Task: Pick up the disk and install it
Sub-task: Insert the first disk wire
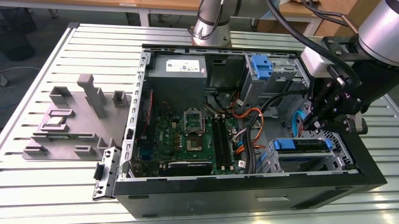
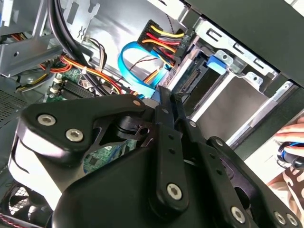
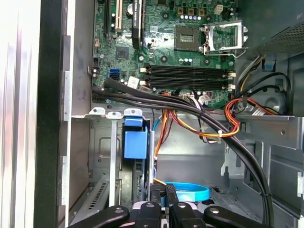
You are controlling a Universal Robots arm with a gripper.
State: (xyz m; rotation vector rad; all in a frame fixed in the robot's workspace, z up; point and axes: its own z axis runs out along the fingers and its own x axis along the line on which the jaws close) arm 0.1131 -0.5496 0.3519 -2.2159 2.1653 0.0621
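Observation:
The disk (image 1: 301, 145) sits slotted in the lower drive cage at the front corner of the open computer case, on the exterior view's right. Its blue carrier frame faces out. In the first wrist view that blue end (image 3: 135, 142) lies edge-on in the bay. The second wrist view has its blue tab (image 2: 219, 61) beside the cage wall. My gripper (image 1: 315, 123) hangs just above the cage, apart from the disk. Its black fingers (image 3: 157, 199) are closed on a blue flat cable (image 2: 135, 71).
The case (image 1: 249, 186) lies open on a slatted metal table. The motherboard (image 1: 187, 135) and bundles of black, orange and red cables (image 1: 249, 121) lie beside the cage. A second blue bracket (image 1: 262, 65) is in the far bay. A grey fixture (image 1: 74, 121) stands on the exterior view's left.

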